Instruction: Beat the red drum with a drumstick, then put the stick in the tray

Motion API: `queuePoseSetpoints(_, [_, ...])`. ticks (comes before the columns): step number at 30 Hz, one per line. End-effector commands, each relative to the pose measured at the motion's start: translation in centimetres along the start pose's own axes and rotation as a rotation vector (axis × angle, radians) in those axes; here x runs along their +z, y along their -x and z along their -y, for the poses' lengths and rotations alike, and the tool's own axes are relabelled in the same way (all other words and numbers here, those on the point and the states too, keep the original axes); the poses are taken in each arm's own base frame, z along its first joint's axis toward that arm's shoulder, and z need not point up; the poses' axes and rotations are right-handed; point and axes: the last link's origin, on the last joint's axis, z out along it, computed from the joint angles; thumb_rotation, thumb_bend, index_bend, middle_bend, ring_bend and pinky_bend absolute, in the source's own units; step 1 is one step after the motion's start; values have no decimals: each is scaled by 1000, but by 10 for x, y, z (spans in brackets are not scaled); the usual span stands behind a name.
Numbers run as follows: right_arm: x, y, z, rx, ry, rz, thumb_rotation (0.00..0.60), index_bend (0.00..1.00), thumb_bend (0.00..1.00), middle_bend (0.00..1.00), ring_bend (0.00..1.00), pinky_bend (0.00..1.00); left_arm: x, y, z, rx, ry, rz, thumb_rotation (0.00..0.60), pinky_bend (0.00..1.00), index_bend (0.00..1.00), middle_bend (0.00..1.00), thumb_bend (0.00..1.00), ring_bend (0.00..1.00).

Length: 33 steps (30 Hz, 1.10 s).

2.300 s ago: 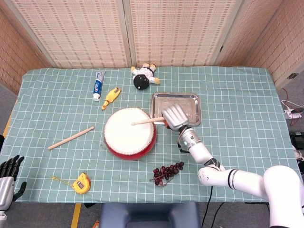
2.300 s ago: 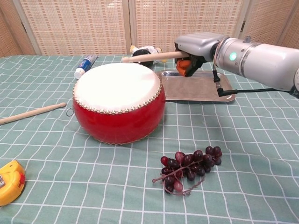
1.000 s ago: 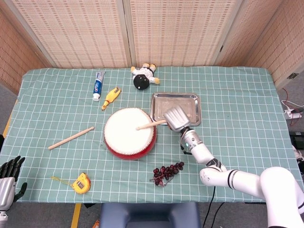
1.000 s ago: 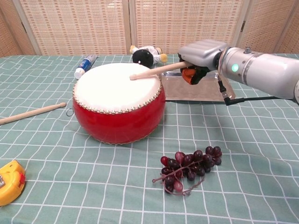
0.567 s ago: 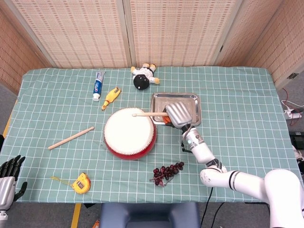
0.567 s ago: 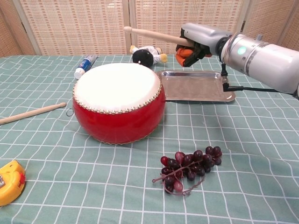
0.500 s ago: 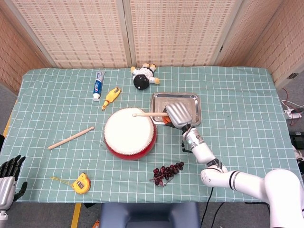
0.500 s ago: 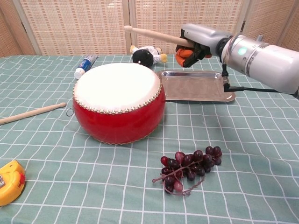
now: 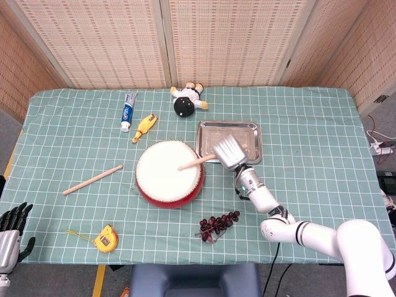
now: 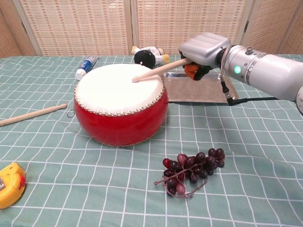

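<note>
The red drum with its white skin stands mid-table. My right hand grips a wooden drumstick just right of the drum; the stick slopes down and its tip touches the drumhead. The metal tray lies right behind the hand, partly hidden by it. A second drumstick lies on the cloth left of the drum. My left hand hangs off the table's near left corner, holding nothing, fingers apart.
A bunch of dark grapes lies in front of the drum. A yellow tape measure sits near left. A toothpaste tube, a yellow toy and a doll lie at the back.
Half a second ago the right hand held the stick raised above the drum; it has now swung down so the tip rests on the drumhead. The left hand has not moved.
</note>
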Motion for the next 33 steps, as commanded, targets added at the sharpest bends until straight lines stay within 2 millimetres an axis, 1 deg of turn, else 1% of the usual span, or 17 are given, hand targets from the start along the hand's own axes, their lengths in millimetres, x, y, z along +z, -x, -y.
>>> queuePoseSetpoints(1, [-2,-22,-7,630,64,-162,600,1000,722,1000,1000,1000,0,0,-1,1,3,-1,600,0,0,0,369,0])
queuePoseSetpoints(2, [-2,-21,-9,635,61,-161,600,1000,722,1000,1000,1000,0,0,-1,0,4,-1,600,0,0,0,369,0])
queuePoseSetpoints(4, [-3,-15,-13,571,48,-146,600,1000,723,1000,1000,1000,0,0,-1,1,5,1,600,0,0,0,369,0])
queuePoseSetpoints(6, [-3,-9,-12,502,34,-122,600,1000,723,1000,1000,1000,0,0,-2,1,6,1,600,0,0,0,369,0])
queuePoseSetpoints(9, [-1,1,-8,370,4,-67,600,1000,723,1000,1000,1000,0,1,-2,3,4,1,600,0,0,0,369,0])
queuePoseSetpoints(12, [1,11,-2,167,-30,-18,600,1000,723,1000,1000,1000,0,1,-1,3,-1,4,600,0,0,0,369,0])
queuePoseSetpoints(16, [4,17,3,-22,-45,7,600,1000,723,1000,1000,1000,0,2,0,3,-4,7,600,0,0,0,369,0])
queuePoseSetpoints(19, [6,19,5,-91,-38,18,600,1000,723,1000,1000,1000,0,3,0,2,-5,8,600,0,0,0,369,0])
queuePoseSetpoints(21, [6,18,6,-90,-26,16,600,1000,723,1000,1000,1000,0,3,0,2,-5,9,600,0,0,0,368,0])
queuePoseSetpoints(23, [5,13,6,-34,-6,-1,600,1000,723,1000,1000,1000,-1,3,1,2,-6,9,600,0,0,0,369,0])
queuePoseSetpoints(24, [5,9,5,11,5,-21,600,1000,723,1000,1000,1000,0,3,1,2,-7,8,600,0,0,0,369,0])
queuePoseSetpoints(27, [2,-6,1,253,45,-110,600,1000,723,1000,1000,1000,0,2,2,0,-9,3,600,0,0,0,369,0])
queuePoseSetpoints(28, [1,-10,-3,361,64,-141,600,1000,723,1000,1000,1000,0,2,2,1,-9,3,600,0,0,0,369,0])
queuePoseSetpoints(30, [-1,-13,-12,464,89,-162,600,1000,723,1000,1000,1000,0,2,2,1,-7,5,600,0,0,0,369,0])
queuePoseSetpoints(33, [-4,-7,-30,482,125,-133,600,1000,723,1000,1000,1000,0,3,1,2,-4,7,600,0,0,0,369,0])
